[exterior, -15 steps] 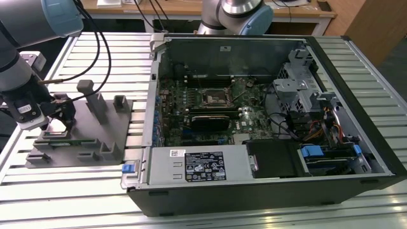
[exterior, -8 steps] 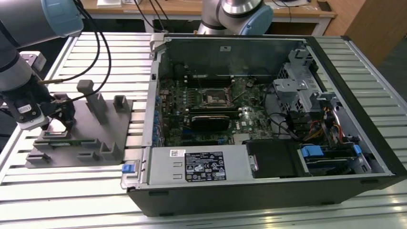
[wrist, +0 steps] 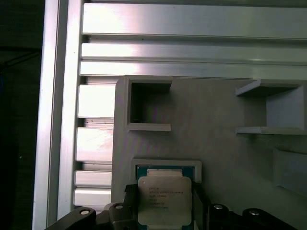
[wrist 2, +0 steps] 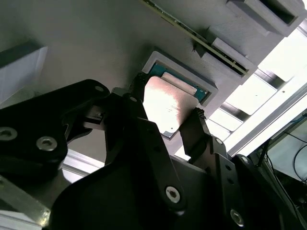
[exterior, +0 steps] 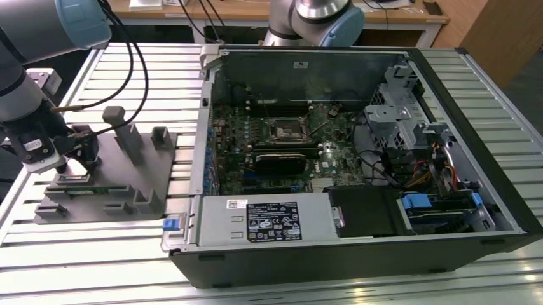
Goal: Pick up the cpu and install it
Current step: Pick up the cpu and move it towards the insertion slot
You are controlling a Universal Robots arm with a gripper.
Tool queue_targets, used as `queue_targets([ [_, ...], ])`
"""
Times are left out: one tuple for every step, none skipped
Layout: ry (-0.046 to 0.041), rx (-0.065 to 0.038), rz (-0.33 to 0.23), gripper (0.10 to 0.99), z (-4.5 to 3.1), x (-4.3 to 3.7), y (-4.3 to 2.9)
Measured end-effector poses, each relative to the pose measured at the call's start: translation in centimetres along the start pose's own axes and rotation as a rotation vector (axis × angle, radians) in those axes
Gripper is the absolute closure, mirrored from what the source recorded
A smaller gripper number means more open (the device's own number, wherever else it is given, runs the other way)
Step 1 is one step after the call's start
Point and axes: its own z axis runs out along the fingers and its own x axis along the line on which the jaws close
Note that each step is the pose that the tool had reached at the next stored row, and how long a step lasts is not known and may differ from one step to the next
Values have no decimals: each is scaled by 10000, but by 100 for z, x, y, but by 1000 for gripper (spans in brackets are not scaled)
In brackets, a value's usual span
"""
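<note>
- The gripper point(wrist 2: 168, 99) sits low over the grey fixture tray point(exterior: 85, 213) at the exterior view's left. It is clamped on the cpu point(wrist: 164, 199), just above the raised pocket rim point(wrist: 165, 164).
- Two upright posts point(exterior: 127, 138) stand on the tray just to its right and bar a low sideways path.
- Beyond them, the computer case point(exterior: 357, 267) raises its left wall point(exterior: 206, 127).
- Inside the case, the socket frame point(exterior: 284, 129) is open from above. A black block point(exterior: 278, 162) lies just nearer, and a drive cage point(exterior: 398, 117) stands to its right.
- Black cables point(exterior: 136, 70) hang over the tray's far side.
- The slatted table point(exterior: 85, 267) near the tray is bare.
</note>
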Motion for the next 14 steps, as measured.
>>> queue_targets([
  [0, 0, 0, 545, -2, 0, 0],
  [0, 0, 0, 545, -4, 0, 0],
  [1, 1, 0, 545, -9, 0, 1],
  [2, 1, 0, 545, -15, 0, 1],
  [1, 0, 0, 545, -20, 0, 1],
  [1, 1, 1, 545, -27, 1, 2],
  [1, 1, 0, 545, -35, 1, 2],
  [1, 1, 0, 545, -43, 1, 3],
  [1, 1, 0, 545, -55, 1, 3],
  [-1, 0, 0, 545, -66, 1, 4],
  [0, 0, 0, 545, -72, 1, 5],
  [-2, -1, 0, 545, -72, 0, 5],
  [-1, -1, 0, 545, -72, 1, 5],
  [-2, -2, 0, 545, -72, 0, 5],
])
